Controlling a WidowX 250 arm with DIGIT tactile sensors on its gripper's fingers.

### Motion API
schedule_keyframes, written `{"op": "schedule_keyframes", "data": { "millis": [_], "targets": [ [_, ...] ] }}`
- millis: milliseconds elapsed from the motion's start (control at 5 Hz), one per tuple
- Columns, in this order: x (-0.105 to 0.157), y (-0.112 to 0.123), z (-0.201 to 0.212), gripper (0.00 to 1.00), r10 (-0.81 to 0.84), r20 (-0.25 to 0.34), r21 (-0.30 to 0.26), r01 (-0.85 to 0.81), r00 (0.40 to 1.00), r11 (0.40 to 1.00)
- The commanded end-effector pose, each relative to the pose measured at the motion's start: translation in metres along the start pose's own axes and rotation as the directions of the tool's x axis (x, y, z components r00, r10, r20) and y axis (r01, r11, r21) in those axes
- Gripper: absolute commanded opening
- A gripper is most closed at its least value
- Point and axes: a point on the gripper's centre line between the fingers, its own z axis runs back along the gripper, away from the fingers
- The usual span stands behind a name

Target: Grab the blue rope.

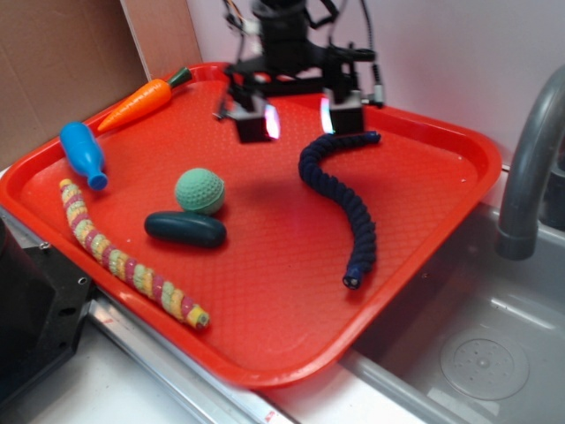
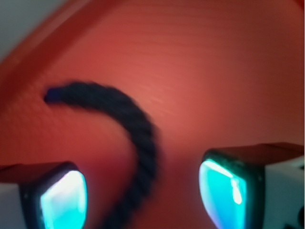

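Note:
The blue rope [image 1: 342, 192] is a thick dark navy braided cord lying in an S-curve on the right half of the red tray [image 1: 265, 336]. My gripper [image 1: 298, 119] hangs open above the rope's far end, near the tray's back rim, with nothing held. In the wrist view the rope [image 2: 136, 126] curves from the upper left down between my two glowing fingertips [image 2: 64, 200], and the gripper [image 2: 143, 195] stands wide open above it, apart from it.
On the tray's left half lie a yellow-and-pink striped rope [image 1: 124, 261], a light blue bottle [image 1: 84, 153], an orange carrot [image 1: 141, 102], a green knitted ball [image 1: 199, 191] and a dark green oblong [image 1: 185, 229]. A grey faucet [image 1: 530, 159] and sink [image 1: 477, 353] are at right.

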Motion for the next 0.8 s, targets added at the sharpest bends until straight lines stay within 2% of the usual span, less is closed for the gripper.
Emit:
{"op": "schedule_keyframes", "data": {
  "millis": [0,200,400,600],
  "targets": [
    [0.008,-0.003,-0.013,1.0,0.01,-0.014,-0.019,-0.01,1.0,1.0],
    [0.008,0.006,-0.023,0.0,0.017,-0.048,0.006,-0.017,0.999,1.0],
    [0.005,0.007,-0.015,0.0,0.0,-0.056,-0.006,-0.001,0.998,1.0],
    [0.001,0.009,0.022,0.0,-0.063,-0.062,0.029,0.065,0.996,0.997]
  ]
}}
